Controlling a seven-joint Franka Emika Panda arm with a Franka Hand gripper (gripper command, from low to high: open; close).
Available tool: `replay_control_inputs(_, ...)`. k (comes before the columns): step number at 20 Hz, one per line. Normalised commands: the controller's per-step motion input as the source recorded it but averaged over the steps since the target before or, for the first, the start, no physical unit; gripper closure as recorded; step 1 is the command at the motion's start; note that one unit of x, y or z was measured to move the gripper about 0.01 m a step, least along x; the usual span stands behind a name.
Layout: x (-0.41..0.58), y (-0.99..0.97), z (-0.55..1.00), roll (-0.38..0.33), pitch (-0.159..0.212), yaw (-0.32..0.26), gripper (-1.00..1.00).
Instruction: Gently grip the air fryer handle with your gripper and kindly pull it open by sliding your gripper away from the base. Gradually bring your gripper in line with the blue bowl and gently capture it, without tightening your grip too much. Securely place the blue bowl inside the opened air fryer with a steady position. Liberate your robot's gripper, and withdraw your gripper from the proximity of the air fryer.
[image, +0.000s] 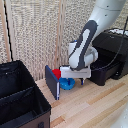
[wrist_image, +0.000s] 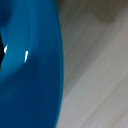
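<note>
The blue bowl (image: 66, 85) rests on the wooden table, close to the dark blue flat panel. My gripper (image: 70, 78) is lowered right onto the bowl under the white wrist, and its fingers show there. In the wrist view the blue bowl (wrist_image: 27, 70) fills half the picture, very close and blurred, beside pale wood. The fingers are open, not closed on the rim. The black air fryer (image: 109, 52) stands at the exterior view's right, behind the arm. Its handle is hidden by the arm.
A black fabric bin (image: 20, 97) with compartments sits at the exterior view's left front. A dark blue flat panel (image: 52, 82) stands upright next to the bowl, with a red round object (image: 57, 74) behind it. A woven screen backs the table.
</note>
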Motion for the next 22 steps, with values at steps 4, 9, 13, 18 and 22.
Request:
replay_control_inputs(4, 0.0, -0.11, -0.08, 0.032, -0.002, 0.053, 1.0)
replay_control_inputs(9, -0.067, 0.0, 0.0, 0.001, -0.006, 0.114, 1.0)
replay_control_inputs(13, -0.125, 0.0, 0.11, 0.0, -0.025, 0.038, 1.0)
replay_control_inputs(18, 0.021, 0.01, 0.81, 0.01, 0.0, -0.002, 1.0)
replay_control_inputs(22, 0.142, 0.01, 1.0, 0.0, 0.002, -0.049, 1.0)
